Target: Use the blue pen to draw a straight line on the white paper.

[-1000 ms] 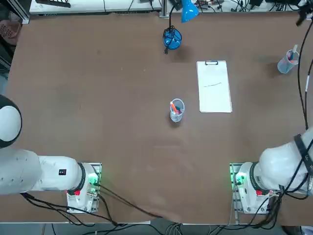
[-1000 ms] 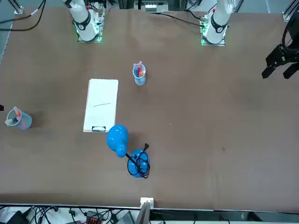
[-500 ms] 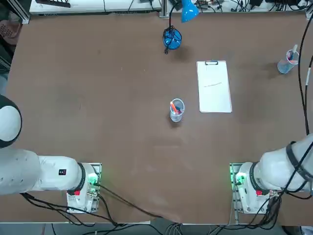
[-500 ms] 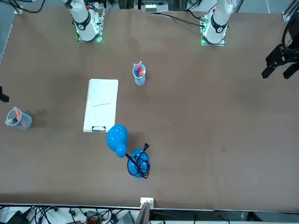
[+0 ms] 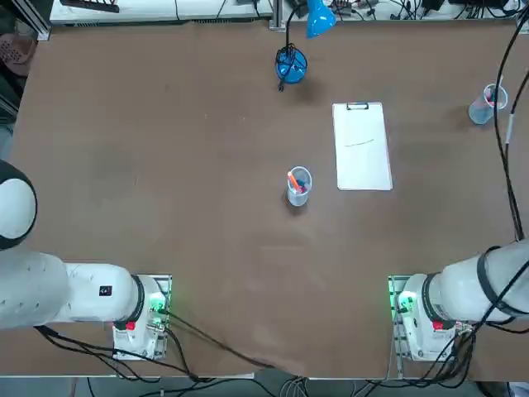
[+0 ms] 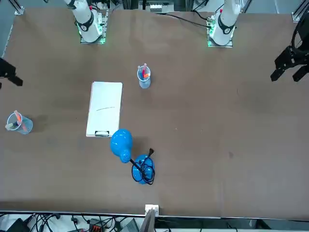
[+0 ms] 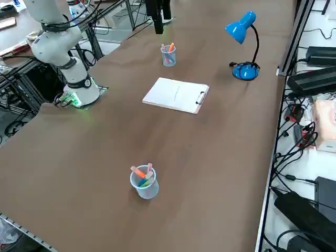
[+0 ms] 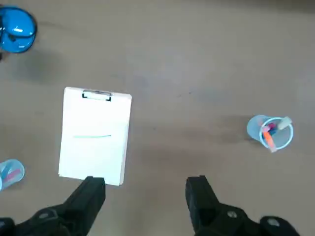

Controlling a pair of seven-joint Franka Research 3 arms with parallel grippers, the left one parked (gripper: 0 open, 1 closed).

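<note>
The white paper point(image 5: 361, 157) lies flat right of the table's middle, clip at its far edge, with a faint short line across it point(image 8: 92, 136). At the far right stands a clear cup point(image 5: 484, 105) of pens; a pale bluish pen point(image 8: 282, 124), apparently the blue pen, leans in it beside an orange one. My right gripper point(image 8: 147, 189) hangs open and empty, high above the table, looking down between the paper point(image 8: 96, 147) and that cup point(image 8: 270, 132). From the front it shows dark at the table's side point(image 6: 9, 77), apart from the cup point(image 6: 20, 123).
A second clear cup point(image 5: 298, 185) with orange and blue pens stands just left of the paper. A blue desk lamp point(image 5: 291, 64) sits at the far edge, its head point(image 6: 120, 141) leaning toward the clip. The right arm's cable point(image 5: 504, 124) hangs over the far right.
My right gripper has drawn away from the cup at the far right, back toward the robot's side, and has left the top view. Its fingers stay open. Paper and cups have not moved.
</note>
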